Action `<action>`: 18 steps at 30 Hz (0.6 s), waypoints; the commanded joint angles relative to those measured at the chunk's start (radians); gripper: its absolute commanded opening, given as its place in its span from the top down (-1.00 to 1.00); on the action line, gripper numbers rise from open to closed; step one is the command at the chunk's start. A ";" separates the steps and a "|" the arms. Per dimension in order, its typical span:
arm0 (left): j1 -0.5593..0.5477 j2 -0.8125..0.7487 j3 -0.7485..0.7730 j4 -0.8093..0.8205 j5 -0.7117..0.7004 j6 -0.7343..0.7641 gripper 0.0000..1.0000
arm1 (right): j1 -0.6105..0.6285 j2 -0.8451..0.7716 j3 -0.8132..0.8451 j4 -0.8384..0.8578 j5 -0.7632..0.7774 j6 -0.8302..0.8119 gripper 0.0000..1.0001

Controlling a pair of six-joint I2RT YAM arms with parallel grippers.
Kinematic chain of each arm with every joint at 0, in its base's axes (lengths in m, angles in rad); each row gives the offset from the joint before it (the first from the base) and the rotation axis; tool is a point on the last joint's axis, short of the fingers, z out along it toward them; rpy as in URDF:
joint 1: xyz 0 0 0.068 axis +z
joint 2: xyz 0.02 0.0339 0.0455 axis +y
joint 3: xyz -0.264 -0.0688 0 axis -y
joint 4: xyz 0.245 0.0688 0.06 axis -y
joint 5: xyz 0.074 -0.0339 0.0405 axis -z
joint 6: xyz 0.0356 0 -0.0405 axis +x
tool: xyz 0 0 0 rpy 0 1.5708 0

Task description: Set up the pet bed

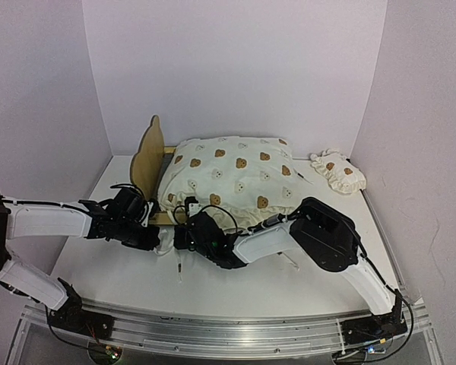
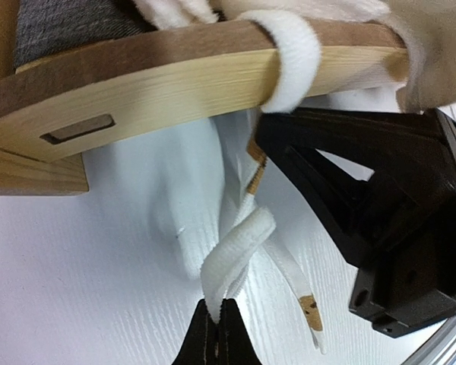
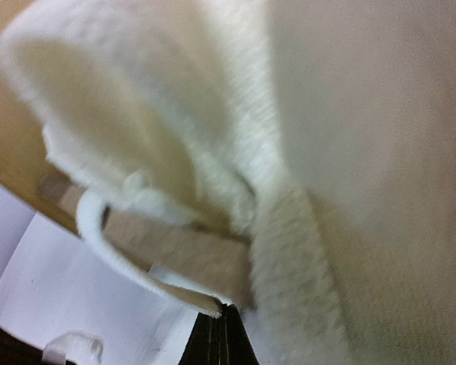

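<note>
Left wrist view shows my left pincer (image 2: 216, 323) shut tight on a tie string (image 2: 239, 243), just under the pet bed (image 2: 175, 76) rail. The bed sits on the bench (image 1: 121, 274) with the cushion (image 1: 235, 179) on it. My right pincer (image 3: 222, 319) is shut too, maybe on the other string (image 3: 114, 251); it is blurry. If I pull too hard, a string could slip out or drag the bed.

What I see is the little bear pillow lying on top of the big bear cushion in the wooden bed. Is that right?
No. The little bear pillow lies on the table, right of the big bear cushion, not on top. The cushion is in the wooden bed. The top view shows it.
</note>
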 commanded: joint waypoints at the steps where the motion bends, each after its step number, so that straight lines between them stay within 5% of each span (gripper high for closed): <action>1: 0.080 0.009 -0.013 0.055 0.031 -0.011 1.00 | -0.004 -0.082 -0.029 0.075 -0.159 -0.097 1.00; 13: 0.101 0.065 -0.010 0.194 0.117 0.102 1.00 | -0.005 -0.160 -0.094 0.092 -0.464 -0.104 1.00; 18: 0.128 0.091 -0.006 0.254 0.276 0.167 1.00 | -0.007 -0.168 -0.112 0.093 -0.500 -0.067 1.00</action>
